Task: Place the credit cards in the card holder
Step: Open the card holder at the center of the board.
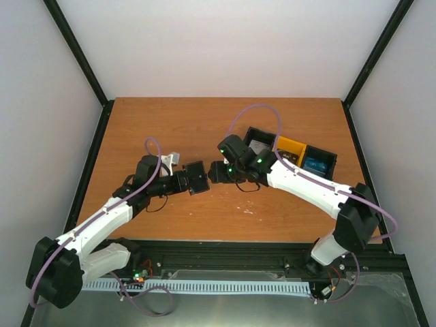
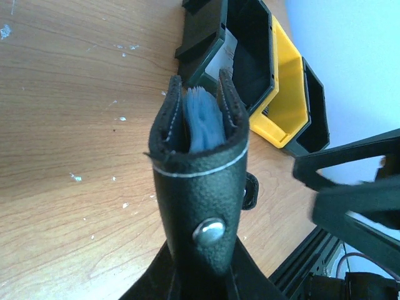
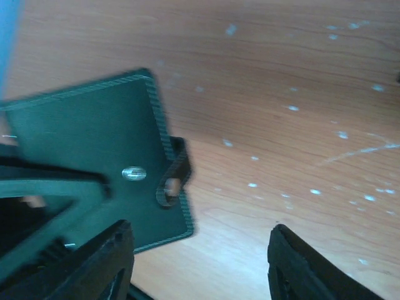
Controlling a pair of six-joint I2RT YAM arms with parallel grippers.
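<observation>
The card holder (image 1: 197, 177), a small black case with a metal snap (image 2: 209, 231), is held off the table by my left gripper (image 1: 182, 181), which is shut on its lower end. In the left wrist view the holder (image 2: 200, 187) points away from me with its mouth spread, and its own bluish clear plastic sleeves show inside it. My right gripper (image 1: 216, 172) faces it from the right with jaws wide apart. In the right wrist view the holder (image 3: 94, 156) lies ahead and left of the open gripper (image 3: 197, 262), with nothing between the fingers (image 3: 112, 262).
A three-compartment tray (image 1: 293, 144), black, yellow and black, stands behind the right arm; its right compartment holds a blue card (image 1: 315, 163). The tray (image 2: 281, 94) also shows beyond the holder in the left wrist view. A black rail (image 1: 238, 248) runs along the near table edge.
</observation>
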